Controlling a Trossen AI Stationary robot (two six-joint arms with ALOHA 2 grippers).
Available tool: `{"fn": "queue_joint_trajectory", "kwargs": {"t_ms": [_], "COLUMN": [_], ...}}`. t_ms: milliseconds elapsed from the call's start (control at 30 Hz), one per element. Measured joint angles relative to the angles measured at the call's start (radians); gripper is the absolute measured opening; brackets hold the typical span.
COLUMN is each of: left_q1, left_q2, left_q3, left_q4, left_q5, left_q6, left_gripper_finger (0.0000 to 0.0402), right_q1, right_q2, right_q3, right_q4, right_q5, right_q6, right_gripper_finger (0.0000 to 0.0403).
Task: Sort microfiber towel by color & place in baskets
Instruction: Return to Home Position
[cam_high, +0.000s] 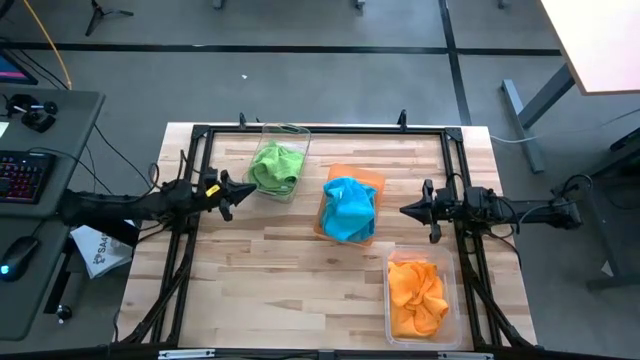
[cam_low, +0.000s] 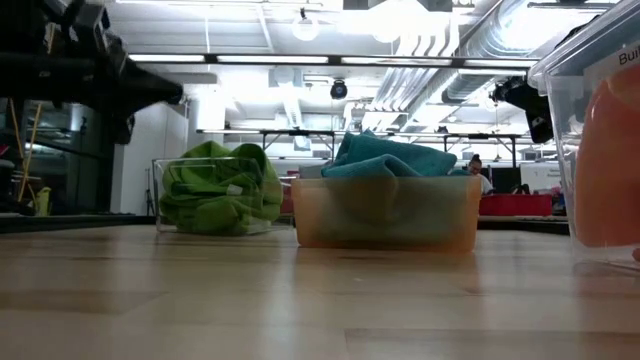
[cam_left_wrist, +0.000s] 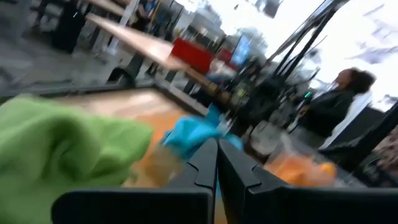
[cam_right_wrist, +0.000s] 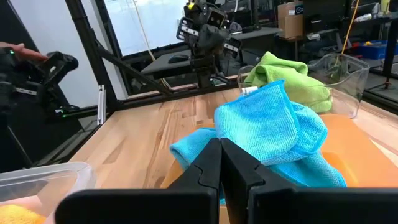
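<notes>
Towels lie sorted by colour, judging from the high view: green towels (cam_high: 277, 167) in a clear basket (cam_high: 287, 128) at 11 o'clock on the table (cam_high: 270, 270), blue towels (cam_high: 350, 210) in the orange basket (cam_high: 356, 174) near the centre, and orange towels (cam_high: 417, 290) in a second clear basket (cam_high: 391, 322) at 5 o'clock. The left end effector (cam_high: 245, 191) hangs at 9 o'clock and the right end effector (cam_high: 403, 210) at 3 o'clock. The wrist views show each with its fingers pressed together on nothing. The cloths look light, limp and fuzzy, likely to crumple and cling rather than slide. A pinch on a raised fold atop a heap seems the surest hold, with care not to catch two at once. The low and right wrist views show the green and blue heaps rising above their basket walls, and only the high view gives the whole layout. The left wrist view catches a person (cam_left_wrist: 336, 106) beyond the table.
</notes>
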Motion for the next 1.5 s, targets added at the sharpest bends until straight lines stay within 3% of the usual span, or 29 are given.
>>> {"fn": "queue_joint_trajectory", "kwargs": {"t_ms": [200,433,600,1000,1067,1333,1500], "left_q1": [0.018,0.019,0.014,-0.037,-0.063,-0.156,-0.169], "left_q2": [-0.112,-0.267,-0.266,-0.266,-0.266,-0.266,-0.266], "left_q3": [0.0,-0.001,0.0,-0.002,-0.002,-0.004,-0.003], "left_q4": [-0.264,-0.246,-0.149,-0.155,-0.175,-0.258,-0.261], "left_q5": [0.0,0.009,0.008,0.0,0.006,0.033,0.053], "left_q6": [0.0,0.0,0.0,0.0,0.05,0.562,0.552], "left_gripper_finger": [0.0001,0.0001,0.0001,0.0001,0.0001,0.0001,0.0001], "right_q1": [0.0,0.0,0.0,0.0,0.0,0.0,0.0], "right_q2": [0.0,0.0,0.0,0.001,0.001,0.001,0.001], "right_q3": [0.0,0.001,0.001,0.001,0.001,0.001,0.001], "right_q4": [-0.001,-0.002,-0.002,-0.002,-0.002,-0.002,-0.003], "right_q5": [0.0,0.001,0.0,-0.003,-0.003,-0.003,-0.003], "right_q6": [0.0,0.0,0.0,0.0,0.0,0.0,0.0], "right_gripper_finger": [0.0,0.0,0.0,0.0,0.0,0.0,0.0]}}
